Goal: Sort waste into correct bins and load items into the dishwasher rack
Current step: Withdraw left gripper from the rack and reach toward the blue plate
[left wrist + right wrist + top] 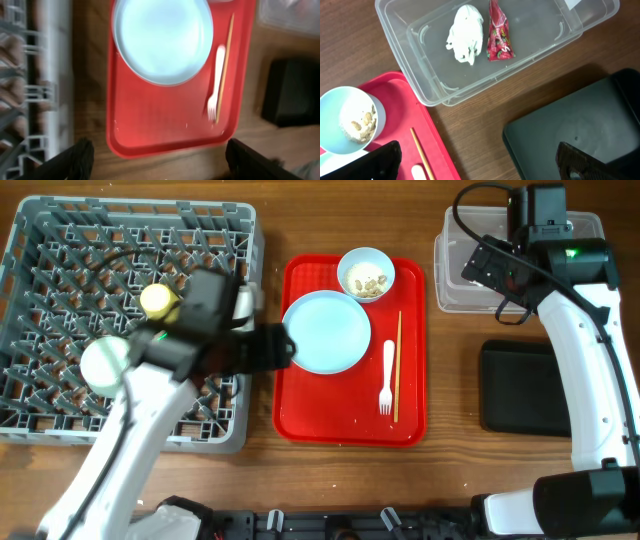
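Your left gripper (159,159) is spread wide at the red tray (150,132), where the blue plate (162,37) sits. Your right gripper (477,162) is spread too, near the clear tub (400,42) holding the tissue (465,34) and wrapper (499,32).

Bright, even light; motion blur on the left arm (150,395)

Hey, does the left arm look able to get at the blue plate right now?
Probably yes. The left hand is open and empty at the red tray's left edge, right beside the light blue plate. Nothing lies on the plate, and the white fork and chopsticks lie on its far side.
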### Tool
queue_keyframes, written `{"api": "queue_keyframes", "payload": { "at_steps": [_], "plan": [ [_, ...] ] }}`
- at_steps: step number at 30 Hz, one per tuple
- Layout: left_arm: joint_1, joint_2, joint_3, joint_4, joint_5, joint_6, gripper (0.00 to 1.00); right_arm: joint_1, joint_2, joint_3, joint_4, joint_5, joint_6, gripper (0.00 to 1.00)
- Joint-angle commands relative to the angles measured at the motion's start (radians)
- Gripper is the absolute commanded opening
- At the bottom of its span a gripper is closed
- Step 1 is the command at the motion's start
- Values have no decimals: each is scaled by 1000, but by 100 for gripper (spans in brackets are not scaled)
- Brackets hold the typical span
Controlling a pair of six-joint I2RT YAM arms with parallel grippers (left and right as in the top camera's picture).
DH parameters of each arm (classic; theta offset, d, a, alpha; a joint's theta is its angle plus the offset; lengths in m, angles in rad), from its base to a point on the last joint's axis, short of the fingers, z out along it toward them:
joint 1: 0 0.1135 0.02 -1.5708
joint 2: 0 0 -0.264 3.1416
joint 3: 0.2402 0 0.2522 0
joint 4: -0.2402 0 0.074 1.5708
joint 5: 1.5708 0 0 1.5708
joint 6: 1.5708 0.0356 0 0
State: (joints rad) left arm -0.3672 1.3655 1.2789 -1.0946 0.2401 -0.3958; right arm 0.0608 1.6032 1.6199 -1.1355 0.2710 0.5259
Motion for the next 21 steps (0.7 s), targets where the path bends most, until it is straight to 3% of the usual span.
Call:
{"api": "queue_keyframes", "payload": {
  "at_steps": [1, 2, 4, 8, 10, 12, 15, 21],
  "plan": [
    [-75, 189, 201, -151, -167, -2, 86, 3, -23, -3, 2, 21, -10, 100],
    [-89, 244, 261, -197, -211, -2, 87, 3, -23, -3, 2, 21, -10, 100],
    [-107, 315, 340, -211, -227, -2, 100, 3, -23, -3, 2, 21, -10, 100],
    [-113, 333, 347, -76, -202, -5, 100, 3, -23, -3, 2, 21, -10, 100],
    [-113, 333, 347, -3, -116, -5, 100, 3, -23, -3, 2, 21, -9, 100],
    [-119, 335, 335, 81, -37, -5, 97, 3, -23, -3, 2, 21, -10, 100],
    [-154, 358, 291, 190, -71, -5, 89, 3, -23, -3, 2, 21, -10, 100],
    [-238, 498, 269, 286, -98, -28, 85, 3, -23, -3, 2, 21, -10, 100]
  ]
}}
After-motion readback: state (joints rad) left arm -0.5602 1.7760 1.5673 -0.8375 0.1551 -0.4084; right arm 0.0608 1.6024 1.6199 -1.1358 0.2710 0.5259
